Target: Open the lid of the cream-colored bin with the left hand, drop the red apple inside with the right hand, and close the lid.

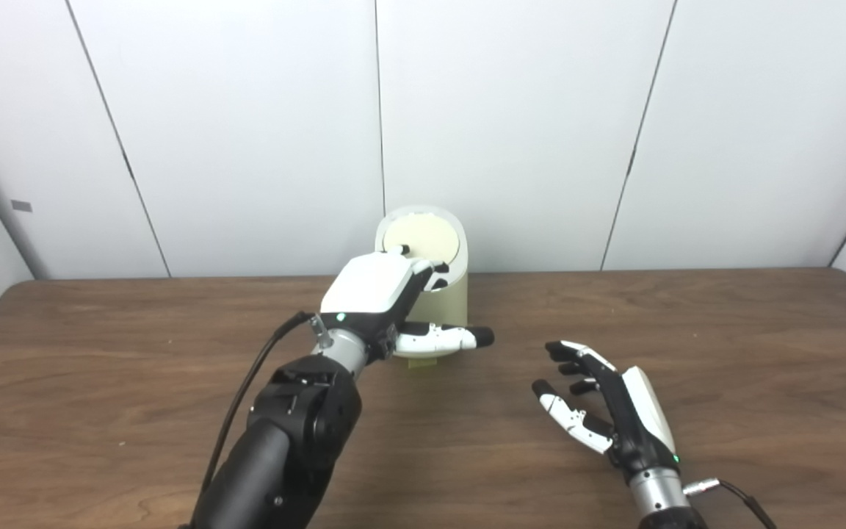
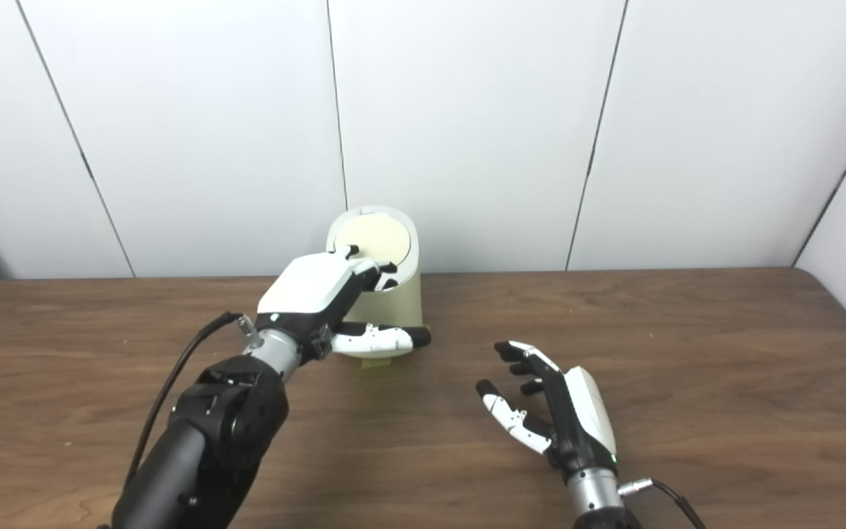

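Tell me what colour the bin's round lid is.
Cream, matching the bin body; the round lid shows best in the right eye view.

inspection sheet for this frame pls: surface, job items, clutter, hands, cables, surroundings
Surface: brown wood-grain table, bare apart from the bin and arms.
Bin: cream bin upright at the far edge, against the wall; lid looks down.
Apple: not seen in either view.
Clutter: nothing seen.
Left hand: at the bin's front, fingertips on the lid's near edge, thumb stretched across the base. No clear grip.
Right hand: open, empty, fingers apart, low over the table right of the bin.
Cables: black cable along the left forearm; another at the right wrist.
Surroundings: white panel walls behind and at both sides.
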`<action>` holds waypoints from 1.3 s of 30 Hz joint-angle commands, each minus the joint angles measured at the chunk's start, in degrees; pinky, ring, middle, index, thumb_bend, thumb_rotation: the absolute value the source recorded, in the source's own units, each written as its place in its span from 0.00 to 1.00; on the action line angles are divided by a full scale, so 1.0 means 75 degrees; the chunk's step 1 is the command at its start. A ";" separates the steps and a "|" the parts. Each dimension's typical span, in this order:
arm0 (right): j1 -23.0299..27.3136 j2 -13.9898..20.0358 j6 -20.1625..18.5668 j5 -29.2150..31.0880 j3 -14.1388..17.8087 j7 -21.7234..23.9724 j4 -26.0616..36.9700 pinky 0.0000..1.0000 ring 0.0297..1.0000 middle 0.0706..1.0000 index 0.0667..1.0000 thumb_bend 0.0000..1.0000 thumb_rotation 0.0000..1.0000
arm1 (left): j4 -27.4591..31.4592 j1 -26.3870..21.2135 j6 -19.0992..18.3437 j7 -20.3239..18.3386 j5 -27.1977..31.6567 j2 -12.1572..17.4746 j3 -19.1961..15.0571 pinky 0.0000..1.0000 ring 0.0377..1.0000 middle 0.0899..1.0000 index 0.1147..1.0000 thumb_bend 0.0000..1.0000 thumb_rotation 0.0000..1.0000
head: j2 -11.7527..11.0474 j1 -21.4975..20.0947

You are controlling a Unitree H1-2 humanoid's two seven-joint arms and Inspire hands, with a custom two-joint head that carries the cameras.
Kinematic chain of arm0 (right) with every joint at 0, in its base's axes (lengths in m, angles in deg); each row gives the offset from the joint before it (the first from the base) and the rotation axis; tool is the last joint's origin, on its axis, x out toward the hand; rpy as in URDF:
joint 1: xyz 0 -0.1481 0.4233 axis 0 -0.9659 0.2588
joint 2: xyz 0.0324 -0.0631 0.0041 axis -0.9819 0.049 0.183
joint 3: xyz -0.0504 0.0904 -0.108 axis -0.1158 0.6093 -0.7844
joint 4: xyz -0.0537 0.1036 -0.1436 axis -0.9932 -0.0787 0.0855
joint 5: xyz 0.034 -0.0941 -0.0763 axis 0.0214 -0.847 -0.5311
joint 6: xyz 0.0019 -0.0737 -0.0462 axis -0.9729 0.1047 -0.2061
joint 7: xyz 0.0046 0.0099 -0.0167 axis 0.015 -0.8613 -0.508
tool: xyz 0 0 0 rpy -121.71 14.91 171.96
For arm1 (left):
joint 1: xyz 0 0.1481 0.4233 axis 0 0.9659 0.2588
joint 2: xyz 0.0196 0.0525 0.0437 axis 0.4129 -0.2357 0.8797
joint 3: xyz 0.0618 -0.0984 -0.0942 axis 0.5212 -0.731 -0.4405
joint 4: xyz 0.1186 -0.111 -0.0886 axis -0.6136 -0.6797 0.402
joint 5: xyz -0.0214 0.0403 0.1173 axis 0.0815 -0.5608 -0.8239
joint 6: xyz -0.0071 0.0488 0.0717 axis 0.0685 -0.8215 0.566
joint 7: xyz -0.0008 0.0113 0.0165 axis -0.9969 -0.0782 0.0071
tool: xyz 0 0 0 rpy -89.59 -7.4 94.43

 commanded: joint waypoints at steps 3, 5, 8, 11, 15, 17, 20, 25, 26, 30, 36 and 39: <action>0.0174 -0.0015 0.0023 -0.0013 0.0020 -0.0023 0.0364 0.63 0.74 0.76 0.76 0.20 0.53 | 0.0057 -0.0120 -0.0061 -0.0050 0.0020 0.0003 -0.0048 1.00 1.00 0.90 0.87 0.98 0.97 | 0.0003 -0.0035; 0.0176 -0.0028 -0.0092 -0.0072 0.0001 0.0010 0.0404 0.64 0.74 0.76 0.76 0.20 0.53 | -0.0010 -0.0112 -0.0063 -0.0059 0.0036 0.0013 -0.0050 1.00 1.00 0.90 0.87 0.99 0.98 | 0.0004 -0.0047; 0.0175 -0.0047 -0.0223 -0.0106 -0.0018 0.0036 0.0443 0.65 0.74 0.76 0.76 0.21 0.55 | -0.0238 -0.0157 -0.0046 0.0026 0.0097 0.0015 -0.0086 1.00 1.00 0.90 0.87 0.99 0.98 | -0.0002 -0.0056; 0.0173 -0.0086 -0.0334 -0.0080 -0.0009 0.0093 0.0479 0.66 0.75 0.77 0.77 0.22 0.54 | -0.0578 -0.0267 -0.0040 0.0119 0.0183 0.0031 -0.0156 1.00 1.00 0.91 0.89 0.99 0.98 | -0.0010 -0.0077; 0.0166 -0.0116 -0.0348 -0.0087 -0.0014 0.0086 0.0488 0.66 0.76 0.78 0.77 0.22 0.55 | -0.0991 -0.0372 -0.0020 0.0305 0.0383 0.0081 -0.0245 1.00 1.00 0.91 0.89 1.00 0.98 | 0.0019 -0.0085; 0.0159 -0.0119 -0.0367 -0.0090 -0.0017 0.0093 0.0516 0.66 0.77 0.78 0.77 0.23 0.54 | -0.1110 -0.0384 -0.0008 0.0368 0.0508 0.0129 -0.0257 1.00 0.99 0.91 0.88 1.00 0.96 | 0.0029 -0.0089; 0.0153 -0.0108 -0.0463 -0.0086 -0.0018 0.0154 0.0572 0.67 0.77 0.78 0.77 0.23 0.52 | -0.1160 -0.0347 0.0002 0.0515 0.0576 0.0175 -0.0224 1.00 0.96 0.90 0.88 1.00 0.94 | 0.0038 -0.0078; 0.0143 -0.0097 -0.0525 -0.0104 -0.0020 0.0177 0.0612 0.67 0.77 0.79 0.78 0.24 0.54 | -0.1094 -0.0203 0.0338 0.1312 0.0631 0.0143 -0.0212 1.00 0.99 0.92 0.90 0.96 0.90 | 0.0034 -0.0074; 0.0149 -0.0089 -0.0501 -0.0120 -0.0024 0.0164 0.0594 0.67 0.77 0.79 0.78 0.23 0.52 | -0.1097 -0.0167 0.0567 0.1572 0.0769 0.0127 -0.0256 1.00 1.00 0.94 0.92 0.93 0.89 | 0.0034 -0.0072; 0.0159 -0.0081 -0.0514 -0.0169 -0.0037 0.0170 0.0592 0.67 0.77 0.78 0.78 0.23 0.49 | -0.1181 -0.0046 0.1646 0.2591 0.1327 0.0101 -0.0407 1.00 1.00 1.00 0.98 0.73 0.83 | 0.0036 -0.0070; 0.0178 -0.0079 -0.0416 -0.0174 -0.0039 0.0116 0.0530 0.66 0.76 0.78 0.77 0.23 0.48 | -0.1209 0.0093 0.2374 0.3476 0.1579 0.0030 -0.0512 1.00 1.00 0.97 0.96 0.65 0.83 | 0.0042 -0.0063; 0.0193 -0.0091 -0.0443 -0.0270 -0.0065 0.0076 0.0522 0.66 0.76 0.77 0.77 0.23 0.47 | -0.1225 0.0166 0.2637 0.3922 0.1725 -0.0063 -0.0636 0.87 0.91 0.90 0.88 0.62 0.77 | 0.0033 -0.0068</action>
